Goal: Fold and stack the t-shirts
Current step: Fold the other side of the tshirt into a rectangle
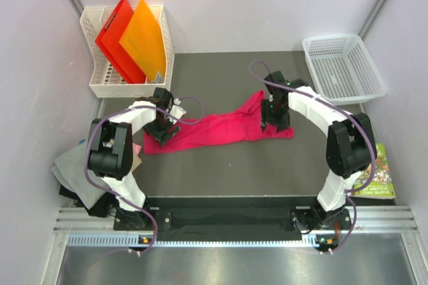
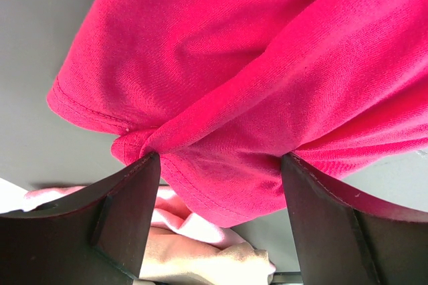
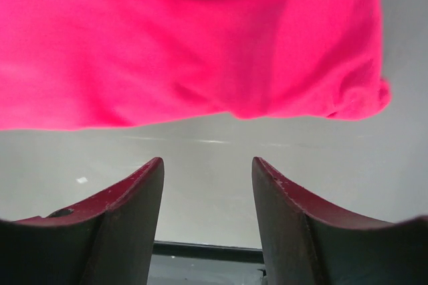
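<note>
One magenta-pink t-shirt (image 1: 214, 130) lies in a crumpled band across the bench (image 1: 221, 174), and three smaller folded shirts (image 1: 70, 168), grey, pale pink and tan, are piled at its left edge. The left hand (image 2: 221, 164) stands wide apart astride the t-shirt's bunched left end. The right hand (image 3: 207, 164) is apart and empty, with the t-shirt's right edge just beyond its fingertips.

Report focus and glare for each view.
Top external: evenly lit, sharp throughout. Left wrist: magenta shirt weave crisp, dark fingers underexposed. Right wrist: shirt blurred, no weave visible, pale glare streaks on the table.
</note>
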